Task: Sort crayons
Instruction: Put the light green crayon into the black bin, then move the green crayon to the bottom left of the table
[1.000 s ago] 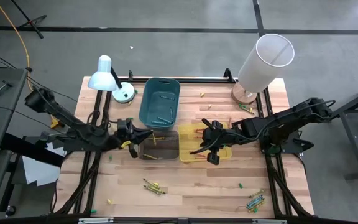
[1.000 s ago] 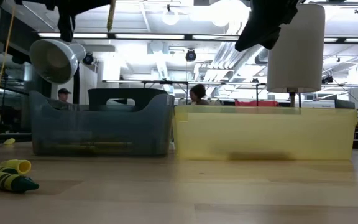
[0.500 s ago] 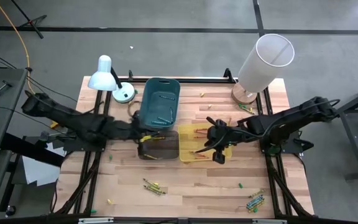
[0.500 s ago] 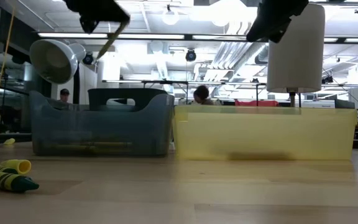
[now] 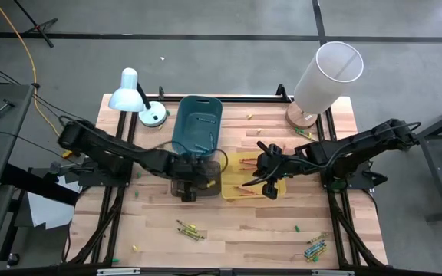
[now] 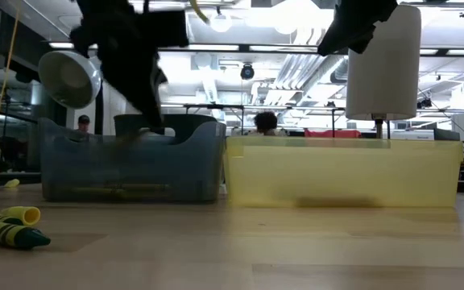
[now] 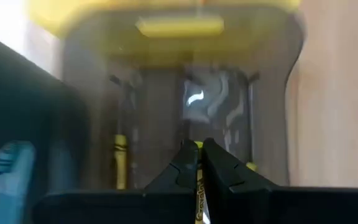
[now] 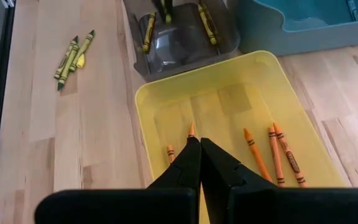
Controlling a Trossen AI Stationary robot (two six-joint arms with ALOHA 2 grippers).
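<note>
Crayons: yellow stick pinched in left hand | orange sticks below closed right hand

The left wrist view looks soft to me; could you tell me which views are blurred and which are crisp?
Left wrist view: the grey bin is smeared, though the left gripper, shut on a yellow crayon, reads clearly. Low view: the left arm is a dark motion blur. Right wrist view: crisp, orange crayons sharp in the yellow bin. High view: sharp.

The right gripper, fingers pressed together, is held over a translucent yellow plastic bin where orange wax crayons are seen lying.
</note>
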